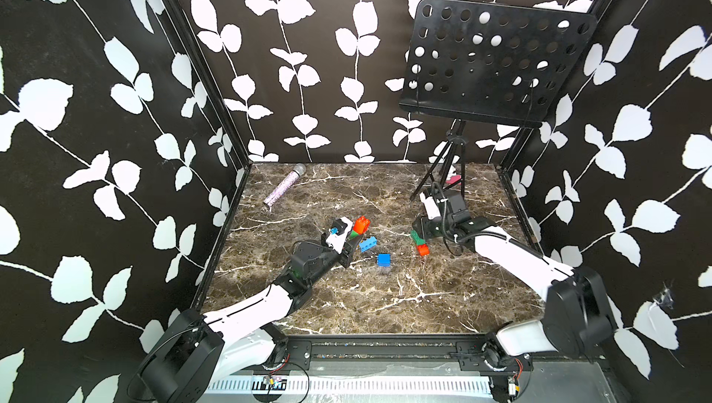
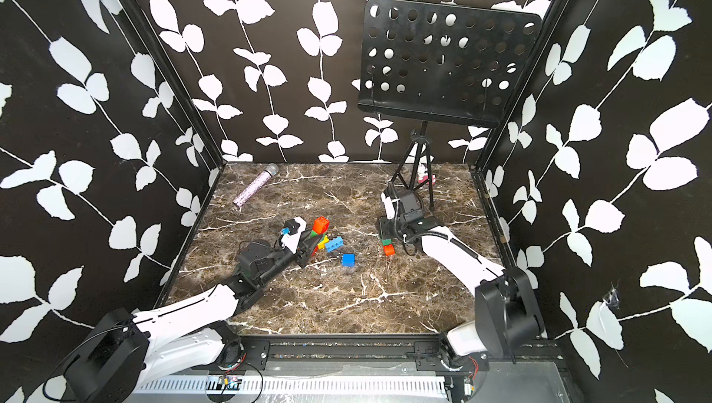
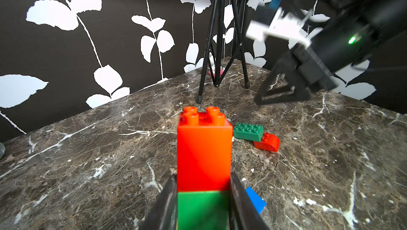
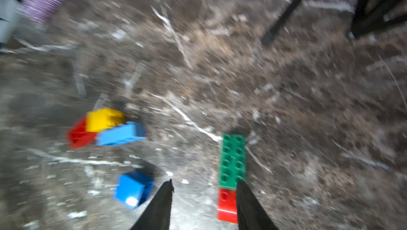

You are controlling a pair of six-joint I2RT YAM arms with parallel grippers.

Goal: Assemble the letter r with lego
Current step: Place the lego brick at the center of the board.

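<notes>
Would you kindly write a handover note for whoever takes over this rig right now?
Left gripper: shut on the orange-green stack.
Right gripper: open, by the dark green bar with a red brick at its end.
Near the left gripper: yellow, light blue and another red; blue lies apart.
Done: two part-builds. Left: join everything into an r.

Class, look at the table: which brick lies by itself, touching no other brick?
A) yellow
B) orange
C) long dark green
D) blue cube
D: the blue cube sits apart on the table, while the yellow brick, the dark green brick and the orange brick each touch another brick.
</notes>
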